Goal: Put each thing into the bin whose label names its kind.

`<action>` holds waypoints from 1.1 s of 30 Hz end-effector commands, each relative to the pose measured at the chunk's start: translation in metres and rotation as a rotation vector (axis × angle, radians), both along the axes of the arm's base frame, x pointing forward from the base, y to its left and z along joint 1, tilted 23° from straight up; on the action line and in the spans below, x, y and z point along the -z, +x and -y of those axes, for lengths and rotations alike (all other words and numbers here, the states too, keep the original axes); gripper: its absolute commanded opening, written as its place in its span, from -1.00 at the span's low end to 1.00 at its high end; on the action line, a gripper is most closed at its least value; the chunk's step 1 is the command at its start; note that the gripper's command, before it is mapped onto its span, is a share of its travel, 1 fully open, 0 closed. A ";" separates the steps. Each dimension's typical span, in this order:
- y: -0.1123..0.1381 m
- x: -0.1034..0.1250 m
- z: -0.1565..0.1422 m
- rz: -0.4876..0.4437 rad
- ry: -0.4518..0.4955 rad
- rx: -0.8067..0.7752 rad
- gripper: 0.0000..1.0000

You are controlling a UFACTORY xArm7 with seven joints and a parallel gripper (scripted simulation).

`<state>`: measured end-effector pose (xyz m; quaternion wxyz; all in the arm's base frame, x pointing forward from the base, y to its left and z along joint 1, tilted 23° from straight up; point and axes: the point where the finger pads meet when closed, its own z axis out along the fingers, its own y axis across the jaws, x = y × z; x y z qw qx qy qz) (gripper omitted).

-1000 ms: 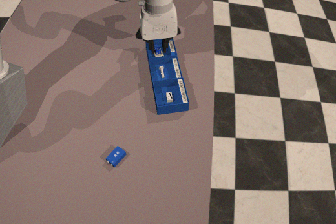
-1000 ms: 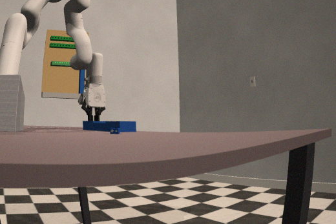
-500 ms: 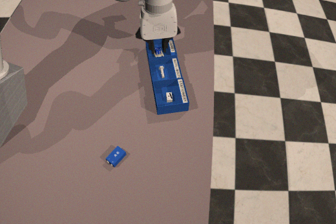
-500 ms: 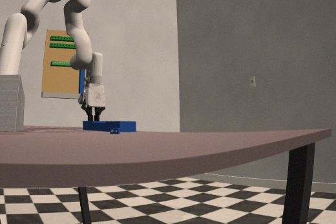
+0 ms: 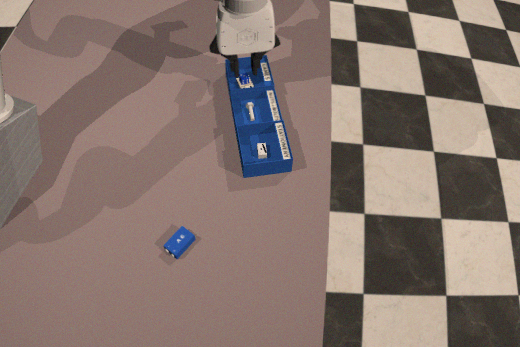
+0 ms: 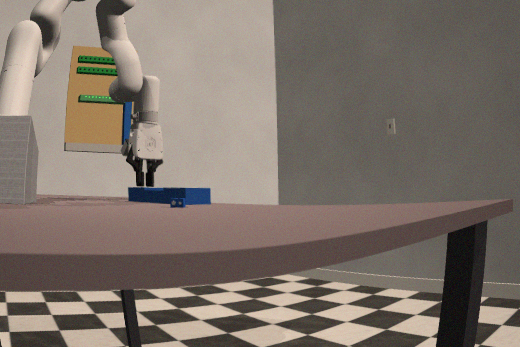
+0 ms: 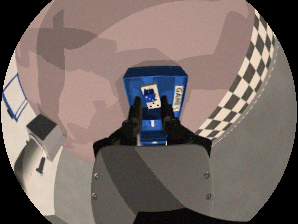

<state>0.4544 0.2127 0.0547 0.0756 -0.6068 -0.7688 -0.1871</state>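
Note:
A long blue bin row with three labelled compartments stands on the brown table. My gripper hangs just above the far compartment, its fingers partly open. A small blue die lies on a white domino in that compartment, below and between the fingertips, and nothing is gripped. In the wrist view the die and domino show between the fingers. A bolt lies in the middle compartment. A small white item lies in the near compartment, labelled STATIONERY. A blue block lies alone on the table, front left.
A grey pedestal carrying the arm's base stands at the left edge. The table's edge runs just right of the bin row, with checkered floor beyond. In the side view the bin row sits far back on the table.

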 end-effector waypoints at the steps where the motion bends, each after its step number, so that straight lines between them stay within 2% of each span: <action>1: 0.001 -0.005 0.002 0.003 0.000 0.001 -0.39; 9: -0.001 -0.019 0.008 0.003 0.000 0.002 -0.39; 15: -0.001 -0.019 0.008 0.003 0.000 0.002 -0.39; 16: -0.001 -0.023 0.009 0.003 0.000 0.002 1.00; 33: -0.008 -0.078 0.032 0.003 0.000 0.002 1.00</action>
